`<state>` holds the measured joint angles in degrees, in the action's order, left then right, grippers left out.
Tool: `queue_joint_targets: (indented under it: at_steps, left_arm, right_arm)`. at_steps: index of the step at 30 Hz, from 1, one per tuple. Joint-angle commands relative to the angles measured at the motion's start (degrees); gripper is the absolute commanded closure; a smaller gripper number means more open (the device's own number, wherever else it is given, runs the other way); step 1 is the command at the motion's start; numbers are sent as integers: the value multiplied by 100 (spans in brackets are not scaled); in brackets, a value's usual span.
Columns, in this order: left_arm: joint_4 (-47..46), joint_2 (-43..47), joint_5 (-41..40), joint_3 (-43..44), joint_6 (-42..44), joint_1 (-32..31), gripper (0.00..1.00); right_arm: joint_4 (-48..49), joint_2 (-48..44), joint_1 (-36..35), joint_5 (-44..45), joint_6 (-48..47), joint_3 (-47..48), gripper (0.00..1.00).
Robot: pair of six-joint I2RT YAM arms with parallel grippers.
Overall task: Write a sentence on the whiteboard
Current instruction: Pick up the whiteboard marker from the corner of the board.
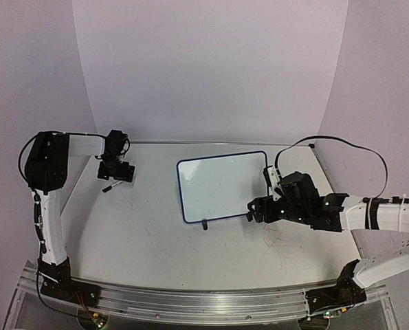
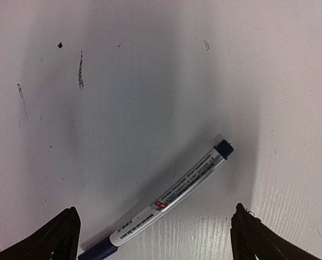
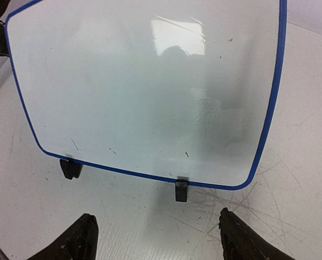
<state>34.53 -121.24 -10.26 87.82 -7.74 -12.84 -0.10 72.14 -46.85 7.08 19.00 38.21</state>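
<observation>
Left gripper (image 1: 116,175): is hanging over the far-left corner of the tabletop (image 1: 142,234), jaws spread wide, gripping nothing.
Marker (image 2: 171,197): one; is lying flat and slantwise between the two left fingers (image 2: 58,238), touching neither. Only the left wrist view is showing its printed barrel and blue ends; in the overhead view it is appearing as a short dark stroke.
Right gripper (image 3: 156,222): is pointing, wide open and empty, at the board's near edge, close to the board's near right corner.
Whiteboard (image 1: 221,185): one; is lying flat, slightly skewed, right of centre toward the far edge.
Feet (image 3: 181,190): two; are jutting from the near frame edge, apart from the right fingers (image 3: 236,238).
Writing surface: the right wrist view is showing glare and a few dark specks; the overhead view is showing plain white.
Open room: scratched tabletop is stretching between marker and board, and from the feet to the near edge.
</observation>
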Motion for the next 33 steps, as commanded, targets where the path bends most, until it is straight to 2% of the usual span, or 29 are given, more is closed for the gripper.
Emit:
queue_joint_targets:
  at_steps: [1, 3, 7, 15, 18, 25, 26, 27, 28, 33]
  left_arm:
    - [162, -305, 68, 354, 539, -12, 3]
    - [224, -436, 151, 440, 564, -7, 5]
    - [260, -282, 437, 243, 423, -11, 18]
    - [256, 290, 627, -547, 139, -16, 61]
    - [257, 400, 800, -779, 8, -35, 73]
    - [207, 1377, 641, -1421, -321, -246, 89]
    - [192, 1606, 605, -1500, -364, -287, 91]
    - [163, 1796, 601, -1557, -398, -325, 94]
    - [128, 2055, 648, -1620, -436, -357, 97]
    - [-456, 3545, 975, -2014, -338, -813, 100]
  right_arm:
    - [58, -377, 2, -224, -208, -29, 24]
    - [54, -402, 5, -226, -246, 32, 25]
    - [15, -425, 8, -171, -235, 166, 28]
    - [10, -552, 8, -453, -304, 518, 28]
    - [10, -569, 8, -476, -223, 687, 27]
    - [172, -648, 3, -662, -119, 925, 20]
    - [194, -625, 3, -640, -126, 962, 16]
    - [137, -594, 10, -508, -100, 1077, 6]
    - [60, -568, 7, -360, -104, 1191, 3]
    - [26, -630, 15, 76, -10, 1363, 2]
